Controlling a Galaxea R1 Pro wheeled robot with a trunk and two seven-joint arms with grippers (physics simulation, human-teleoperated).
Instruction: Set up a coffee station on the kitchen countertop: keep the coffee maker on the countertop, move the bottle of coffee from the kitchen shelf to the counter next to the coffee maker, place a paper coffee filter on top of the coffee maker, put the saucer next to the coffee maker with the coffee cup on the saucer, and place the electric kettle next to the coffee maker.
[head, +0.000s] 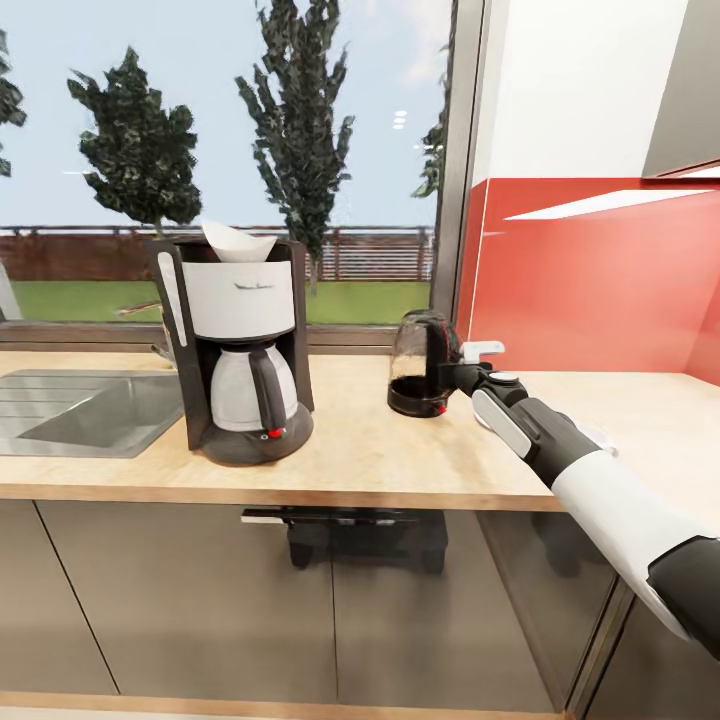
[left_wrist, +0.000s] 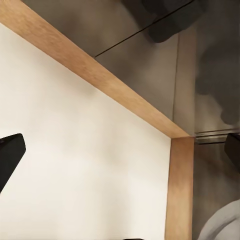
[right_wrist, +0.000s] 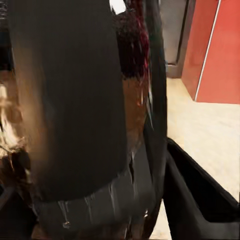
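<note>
On the kitchen countertop the coffee maker stands just right of the steel sink, with a white paper filter sticking up from its top. To its right, apart from it and nearer the red backsplash, the electric kettle sits upright on the worktop. The right arm reaches in from the near right, and the right gripper is at the kettle's black handle; in the right wrist view the kettle looms close with one dark finger beside it, so the fingers seem closed around the handle. The left gripper's dark fingertips sit far apart at the picture's edges, spread wide over a pale floor near the cabinet fronts.
</note>
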